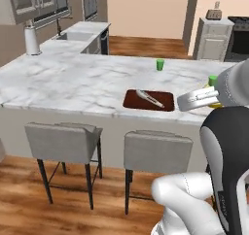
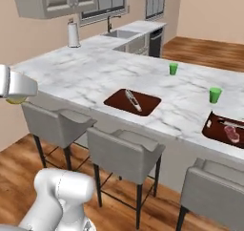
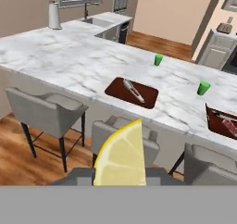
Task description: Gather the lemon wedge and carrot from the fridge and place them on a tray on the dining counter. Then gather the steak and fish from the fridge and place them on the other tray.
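While the jaws gripped the lemon wedge [image 3: 121, 154] short of the counter [image 3: 69, 61], the near tray [image 3: 132, 92] with its utensil [image 3: 134, 90] probably waited as its drop spot.

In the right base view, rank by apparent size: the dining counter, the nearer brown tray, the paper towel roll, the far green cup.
1. dining counter
2. brown tray
3. paper towel roll
4. green cup

The roll and cup stand farther from the camera, so their true sizes may differ.

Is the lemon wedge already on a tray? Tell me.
No, the lemon wedge sits in the claw, short of the dining counter.
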